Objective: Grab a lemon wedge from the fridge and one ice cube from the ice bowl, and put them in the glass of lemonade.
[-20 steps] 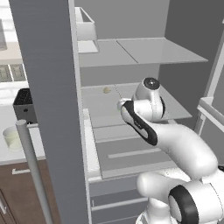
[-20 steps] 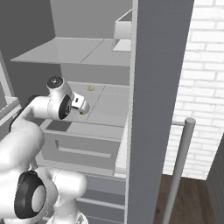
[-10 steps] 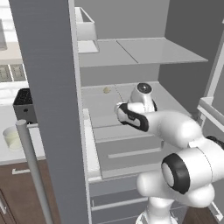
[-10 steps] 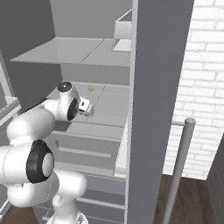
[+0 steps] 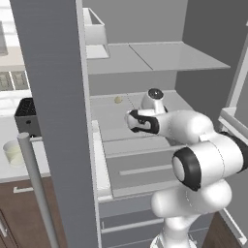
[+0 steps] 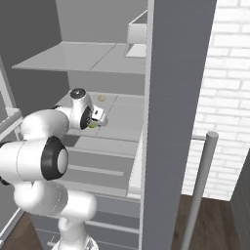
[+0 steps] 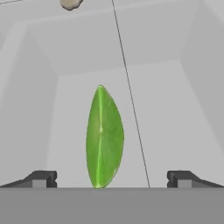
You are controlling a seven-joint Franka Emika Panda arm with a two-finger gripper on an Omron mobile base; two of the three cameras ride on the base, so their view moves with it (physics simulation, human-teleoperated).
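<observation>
I've got the gripper [image 7: 108, 178] spread wide and holding nothing, inside the fridge [image 5: 53, 72]. In the hand view the lemon wedge [image 7: 104, 136] lies on the shelf [image 7: 166, 113] between the fingertips [image 7: 41, 178], dead centre, long axis running 12 to 6, touching neither tip. Small beige lump [image 7: 71, 4] sits at 11 o'clock, well apart. From the right base view the wedge [image 6: 92, 125] peeks out just under the hand.
</observation>
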